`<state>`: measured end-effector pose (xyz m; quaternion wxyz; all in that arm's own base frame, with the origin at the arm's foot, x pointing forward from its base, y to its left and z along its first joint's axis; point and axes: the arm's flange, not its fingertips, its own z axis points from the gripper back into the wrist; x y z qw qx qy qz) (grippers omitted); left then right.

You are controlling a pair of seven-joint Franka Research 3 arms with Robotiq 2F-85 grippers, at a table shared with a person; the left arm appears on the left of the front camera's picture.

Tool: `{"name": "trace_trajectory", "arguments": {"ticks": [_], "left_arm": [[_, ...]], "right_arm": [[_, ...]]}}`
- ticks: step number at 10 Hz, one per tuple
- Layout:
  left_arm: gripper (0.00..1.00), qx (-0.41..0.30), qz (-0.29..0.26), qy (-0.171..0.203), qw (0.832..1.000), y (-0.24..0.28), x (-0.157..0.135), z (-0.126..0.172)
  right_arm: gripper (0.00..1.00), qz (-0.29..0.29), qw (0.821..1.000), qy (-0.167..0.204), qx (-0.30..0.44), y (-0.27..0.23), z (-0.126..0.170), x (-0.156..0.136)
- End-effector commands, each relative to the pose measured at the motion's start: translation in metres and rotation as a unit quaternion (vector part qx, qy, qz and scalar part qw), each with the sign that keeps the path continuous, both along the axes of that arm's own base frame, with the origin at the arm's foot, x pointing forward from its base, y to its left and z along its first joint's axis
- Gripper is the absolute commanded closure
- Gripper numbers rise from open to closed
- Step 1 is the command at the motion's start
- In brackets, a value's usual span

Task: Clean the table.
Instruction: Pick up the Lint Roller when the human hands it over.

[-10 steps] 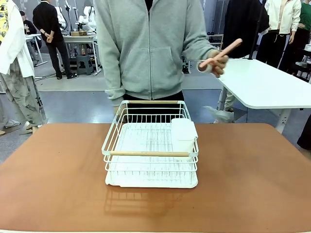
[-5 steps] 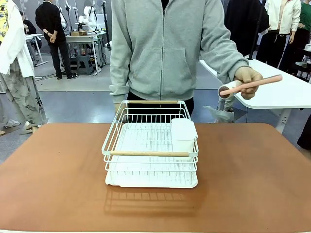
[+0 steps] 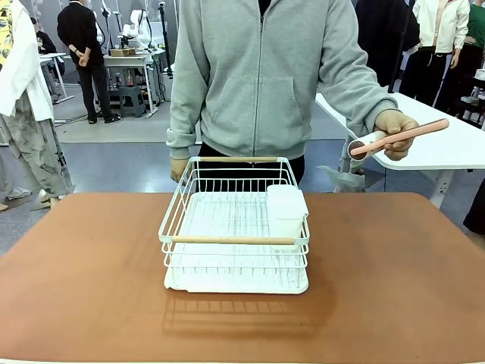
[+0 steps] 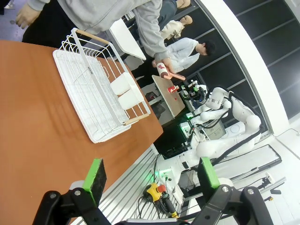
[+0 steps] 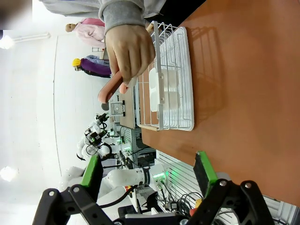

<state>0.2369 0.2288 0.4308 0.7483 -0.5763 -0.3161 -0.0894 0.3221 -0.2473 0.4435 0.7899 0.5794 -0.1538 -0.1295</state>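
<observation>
The dish rack (image 3: 233, 227) stands centred on the table (image 3: 394, 280), a tub (image 3: 286, 206) seemingly inside at right.

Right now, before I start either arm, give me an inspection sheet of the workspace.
Surface: table, reddish-brown; no dirt that I can make out.
Job's things: roller with a pink handle, in the person's hand, beyond the table's far right edge.
Clutter: white dish rack mid-table, a white holder in its right side.
Grippers: left gripper open, empty; right gripper open, empty.
Cables: nothing seen on the table.
Surroundings: person in a grey hoodie at the far side; white-topped table behind, right; other people farther off.
</observation>
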Motion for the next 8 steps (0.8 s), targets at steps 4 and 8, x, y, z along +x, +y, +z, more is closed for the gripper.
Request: {"name": "trace_trajectory", "arguments": {"ticks": [4,8], "left_arm": [[0.0,-0.002,-0.002,-0.002,1.0,0.0,-0.003,0.0],[0.0,-0.002,-0.002,-0.002,1.0,0.0,-0.003,0.0]], "right_arm": [[0.0,-0.144,0.978,0.149,-0.02,0.069,0.07,-0.003],[0.0,-0.182,0.959,0.214,-0.026,0.135,0.088,0.01]]}}
